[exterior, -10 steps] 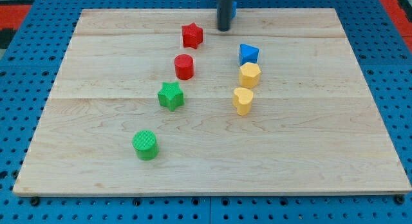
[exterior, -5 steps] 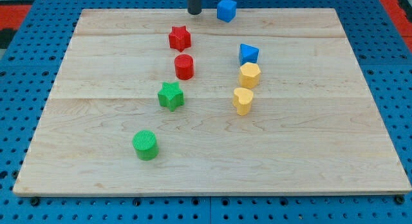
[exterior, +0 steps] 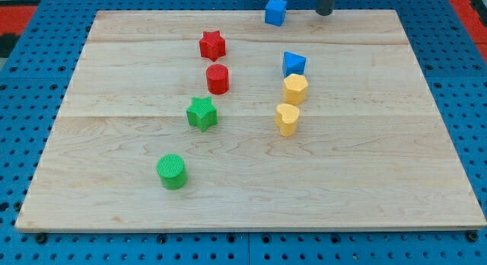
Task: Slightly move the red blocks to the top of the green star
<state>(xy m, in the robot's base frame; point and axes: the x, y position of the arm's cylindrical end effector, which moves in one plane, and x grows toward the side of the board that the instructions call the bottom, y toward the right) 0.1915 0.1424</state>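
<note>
Red star and red cylinder already sit above your green star; little seems left. No jaws exist; my tip waits top right.

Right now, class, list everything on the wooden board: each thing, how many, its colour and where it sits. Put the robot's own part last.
red star: 1, red, upper middle, left of centre
red cylinder: 1, red, just below the red star
green star: 1, green, below the red cylinder
green cylinder: 1, green, lower left
blue cube: 1, blue, top edge
blue block: 1, blue, right of centre
yellow hexagon: 1, yellow, directly below the blue block
yellow heart: 1, yellow, below the hexagon
board: 1, pale wood
my tip: 1, dark, top edge, right of the blue cube, apart from it
</note>
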